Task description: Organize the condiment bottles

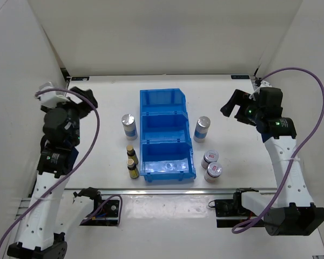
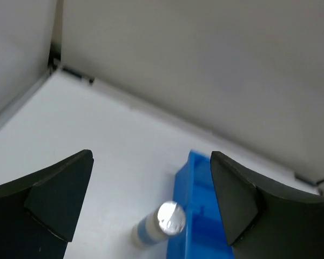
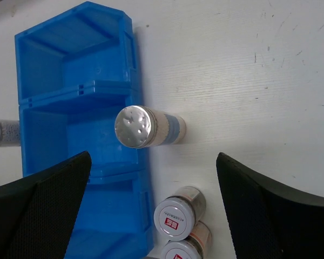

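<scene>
The white bench [image 1: 97, 102] carries a blue bin [image 1: 163, 114] with three compartments in a row; all six bottles stand outside it on the bench. The left fingers [image 2: 54, 194] are spread wide, holding nothing, over the far left. The right fingers [image 3: 48, 199] gape likewise at far right. One cylinder [image 1: 129, 125] stands just left of the middle compartment, a second cylinder [image 1: 202, 129] just right. Two jars [image 1: 209, 159] sit close together right of the near compartment, two amber bottles [image 1: 132, 152] just left.

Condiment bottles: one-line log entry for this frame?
condiment bottles: six, outside blue bin | left end effector: open, empty | right end effector: open, empty
</scene>
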Robot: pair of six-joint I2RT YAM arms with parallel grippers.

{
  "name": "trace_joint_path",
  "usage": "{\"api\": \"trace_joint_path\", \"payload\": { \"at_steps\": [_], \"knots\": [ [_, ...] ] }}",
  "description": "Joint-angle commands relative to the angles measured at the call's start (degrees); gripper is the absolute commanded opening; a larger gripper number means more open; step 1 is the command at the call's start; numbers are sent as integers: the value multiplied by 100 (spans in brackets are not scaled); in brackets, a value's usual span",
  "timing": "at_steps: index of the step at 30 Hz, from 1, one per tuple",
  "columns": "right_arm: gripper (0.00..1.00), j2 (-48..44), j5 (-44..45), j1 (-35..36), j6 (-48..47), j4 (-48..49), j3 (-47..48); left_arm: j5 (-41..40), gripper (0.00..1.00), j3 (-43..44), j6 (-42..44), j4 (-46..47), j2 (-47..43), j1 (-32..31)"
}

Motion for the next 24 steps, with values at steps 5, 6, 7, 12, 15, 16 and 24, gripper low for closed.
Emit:
{"api": "trace_joint_path", "payload": {
  "at_steps": [5, 6, 7, 12, 15, 16, 24],
  "knots": [
    [100, 88, 51, 3, 345, -120, 121, 994, 100, -1604, -235, -483, -230, 8],
    [100, 141, -133, 3, 161, -120, 174, 1056, 100, -1736, -235, -299, -283, -53],
    [100, 141, -665, 3, 55, 54, 78, 1056, 100, -1929, -235, -245, -344, -106],
    [100, 385, 18, 459, 2, 206, -99, 1285, 100, -1817, -42, -183, -222, -510],
    [100, 974, 690, 863, 1, -295, 200, 1442, 100, -1948, -41, -52, -467, -625],
    [100, 1046, 1135, 994, 1, -296, 200, 1443, 100, -2001, 11, 19, -607, -625],
    [100, 1747, 1879, 1822, -253, -208, 472, 1627, 100, -2176, -146, 90, -845, -730]
  ]
}}
